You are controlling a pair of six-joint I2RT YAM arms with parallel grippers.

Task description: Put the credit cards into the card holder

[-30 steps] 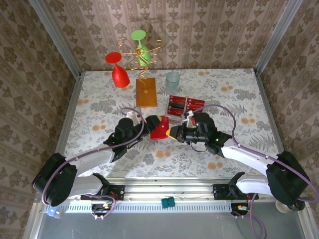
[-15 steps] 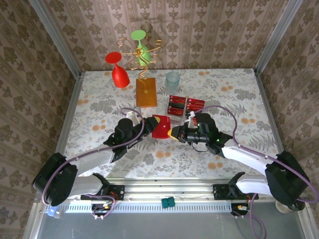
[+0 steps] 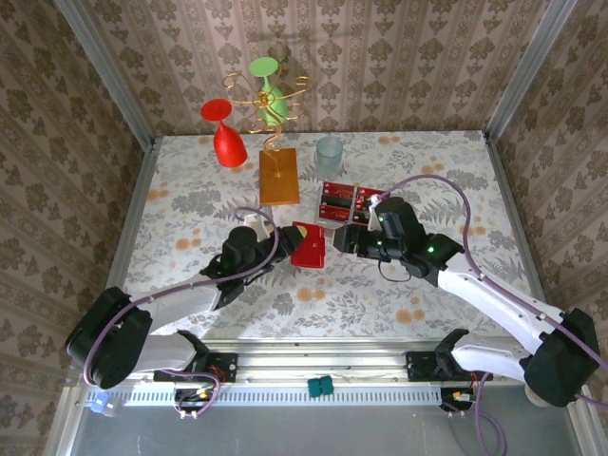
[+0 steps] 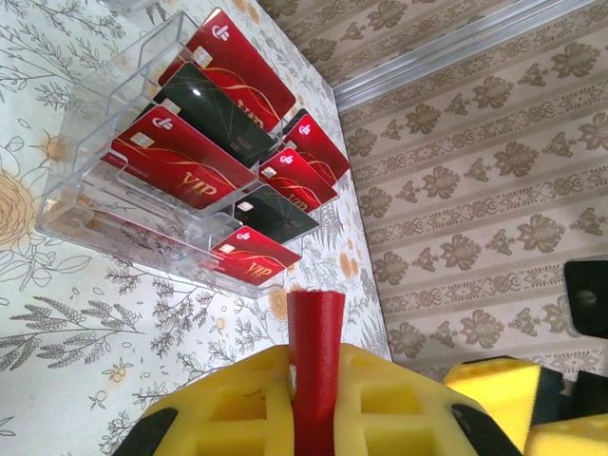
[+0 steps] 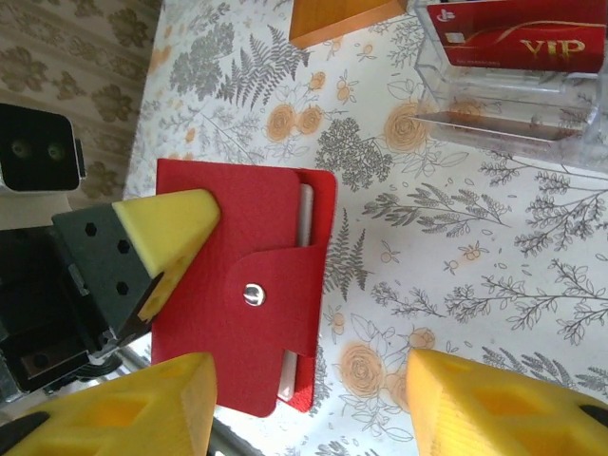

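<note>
The left hand (image 3: 288, 245) is clamped shut on one edge of the red card holder (image 3: 310, 249). The right hand (image 3: 340, 239), just beside it, has its jaws apart and grips nothing.

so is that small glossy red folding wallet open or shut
Shut: the small glossy red folding wallet is folded flat, its tab lying over the front at the metal snap.

Left gripper (image 5: 176, 228) pinches the red card holder (image 5: 266, 237) by its edge.
</note>
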